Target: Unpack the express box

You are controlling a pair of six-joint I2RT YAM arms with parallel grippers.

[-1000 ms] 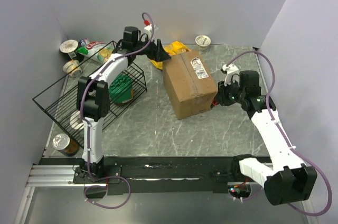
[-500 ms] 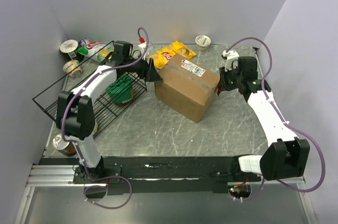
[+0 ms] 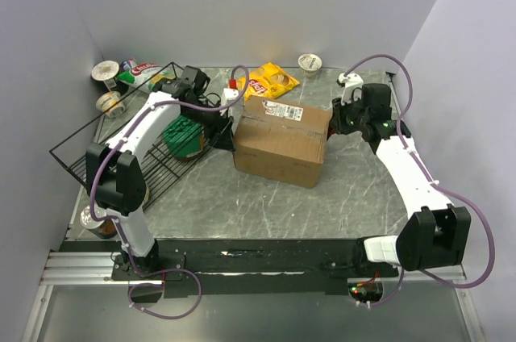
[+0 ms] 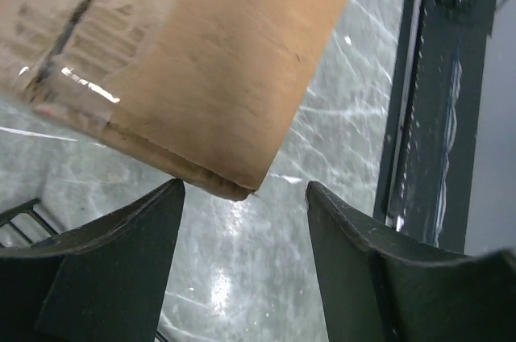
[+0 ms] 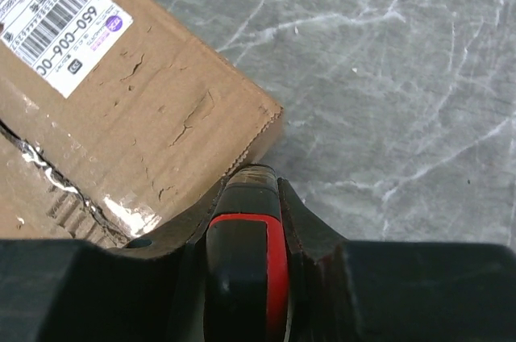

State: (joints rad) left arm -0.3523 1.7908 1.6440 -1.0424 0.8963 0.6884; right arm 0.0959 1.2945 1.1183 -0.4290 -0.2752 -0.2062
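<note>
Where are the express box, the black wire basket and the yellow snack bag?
express box (image 3: 278, 156): top view, near side face.
black wire basket (image 3: 76, 160): top view, left wire mesh.
yellow snack bag (image 3: 274, 80): top view, bag's middle.

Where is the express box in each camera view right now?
Top external: express box at frame centre.
Left wrist: upper left, one corner just above the open left end effector.
Right wrist: upper left, label showing, corner beside the red-and-black tool in the right end effector.
Shared landmark: grey marbled tabletop.

Robot lab cell; plain walls (image 3: 266, 3), marbled tabletop (image 3: 242, 201), aluminium mounting rail (image 3: 81, 265)
</note>
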